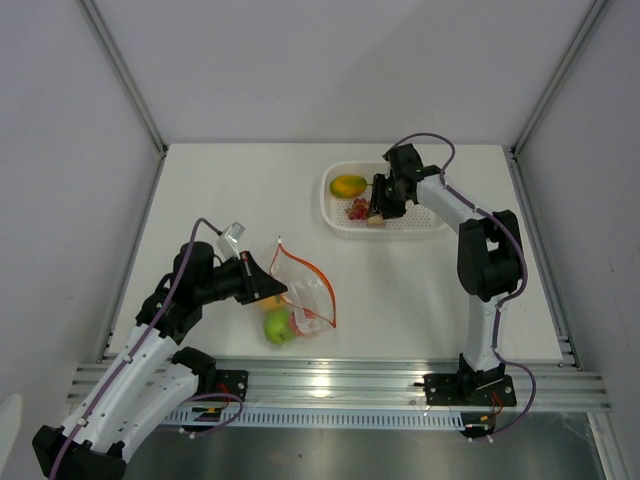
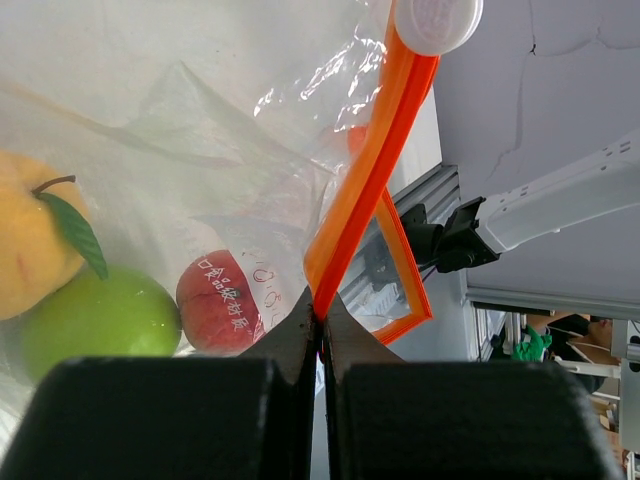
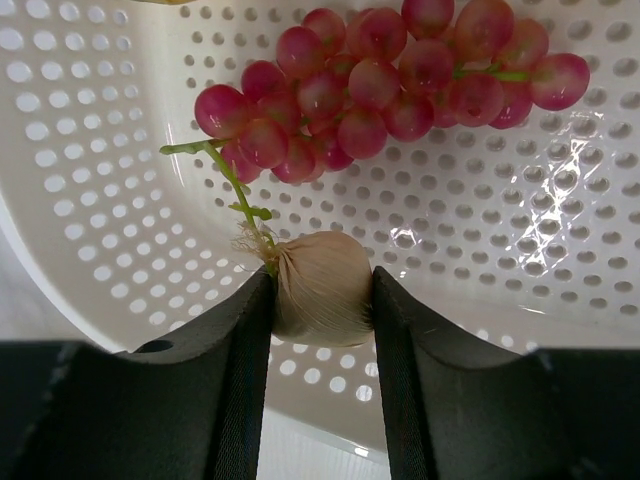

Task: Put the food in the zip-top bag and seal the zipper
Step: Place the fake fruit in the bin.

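Food is split: one yellow fruit, one green apple and one reddish peach lie in the zip-top bag at near left, while one mango, one grape bunch and one beige bulb are in the basket at far right. The right gripper is clamped on the bulb, whose stem points away toward the grapes. The bag's mouth lies near-left of it, where the left gripper pinches the zipper.

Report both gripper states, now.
Left gripper: shut on the zipper of the bag.
Right gripper: shut on a beige bulb in the basket.
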`<state>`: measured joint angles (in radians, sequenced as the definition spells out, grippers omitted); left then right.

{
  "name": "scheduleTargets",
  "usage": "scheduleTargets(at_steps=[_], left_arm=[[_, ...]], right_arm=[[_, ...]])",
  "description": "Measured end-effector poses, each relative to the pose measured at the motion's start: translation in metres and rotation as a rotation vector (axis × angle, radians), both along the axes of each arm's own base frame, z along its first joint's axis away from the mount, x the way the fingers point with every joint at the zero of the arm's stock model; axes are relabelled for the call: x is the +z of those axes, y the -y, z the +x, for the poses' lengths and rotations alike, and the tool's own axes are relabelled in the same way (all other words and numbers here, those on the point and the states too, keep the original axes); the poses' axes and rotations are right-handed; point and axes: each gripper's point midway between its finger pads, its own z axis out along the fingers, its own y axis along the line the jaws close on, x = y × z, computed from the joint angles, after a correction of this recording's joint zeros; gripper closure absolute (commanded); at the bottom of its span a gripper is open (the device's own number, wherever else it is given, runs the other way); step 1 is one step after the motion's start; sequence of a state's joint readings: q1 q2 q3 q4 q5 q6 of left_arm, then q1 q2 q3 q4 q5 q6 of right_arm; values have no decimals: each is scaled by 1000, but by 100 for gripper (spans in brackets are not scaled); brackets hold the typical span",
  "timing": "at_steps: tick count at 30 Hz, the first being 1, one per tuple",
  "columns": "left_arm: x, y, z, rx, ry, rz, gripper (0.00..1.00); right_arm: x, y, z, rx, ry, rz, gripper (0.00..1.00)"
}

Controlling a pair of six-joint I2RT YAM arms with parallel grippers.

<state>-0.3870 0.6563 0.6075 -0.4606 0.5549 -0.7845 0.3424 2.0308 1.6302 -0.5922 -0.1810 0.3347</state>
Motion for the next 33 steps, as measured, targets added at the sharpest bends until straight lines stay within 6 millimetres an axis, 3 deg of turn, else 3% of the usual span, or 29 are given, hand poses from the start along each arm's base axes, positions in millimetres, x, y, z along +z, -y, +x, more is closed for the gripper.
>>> scheduleTargets(at_steps=[3,7,11,12,19,33], left_arm=[[-1,0,0,1,0,0,99],[-3,0,0,1,-6,2,99],[-4,0,0,1,-8,3,99],[-4,0,0,1,-8,3,99],[-4,-1,0,1,-9,3,99],[-10,-1,-1,1,-21,9,99]], right_arm=[[-3,3,-1,-5,-8,-2,82],[-7,4,-2,-8,-12,-8,80],[-14,8,-6,-14,-26,-19,50],[-16,9,-7,-15,-30,-20,46],[-21,15,-9,-25,-44,-26,38],[-31,21,-16,-19,-63,-50,36]])
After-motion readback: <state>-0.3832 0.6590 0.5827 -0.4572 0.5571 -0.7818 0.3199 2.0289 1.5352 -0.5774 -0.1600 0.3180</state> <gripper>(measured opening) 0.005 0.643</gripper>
